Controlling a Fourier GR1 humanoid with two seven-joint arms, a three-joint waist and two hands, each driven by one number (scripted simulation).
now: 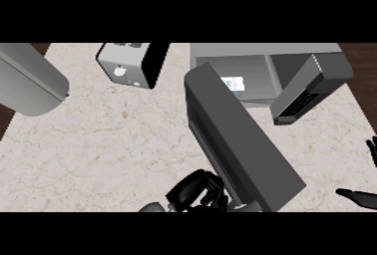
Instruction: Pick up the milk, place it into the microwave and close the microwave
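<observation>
1. Milk (233,83) is seen as a small white carton standing inside the cavity of the microwave (294,52), towards its left wall, at the top right of the marble counter (110,139); the placing step is judged to be done.

2. The microwave door (239,144) is shown swung wide open, a long dark slab running from the oven's front down towards the lower edge of the view, which is why the cavity is left exposed and the last step remains.

3. The left hand (193,191) is pictured at the door's free end, its black fingers curled against the left face of the panel near the bottom corner. Whether the edge is pinched or merely pressed cannot be told, since the contact is hidden by the door. The position is judged to suit a push that would swing the door shut.

4. The right hand (361,196) is caught at the right edge, only a thumb and fingertips showing, straight and spread, nothing held; it is kept clear of the door's sweep.

5. A toaster (129,64) is left standing at the back of the counter, well apart from the door, and a large grey rounded object (29,79) fills the upper left; neither is touched.
</observation>
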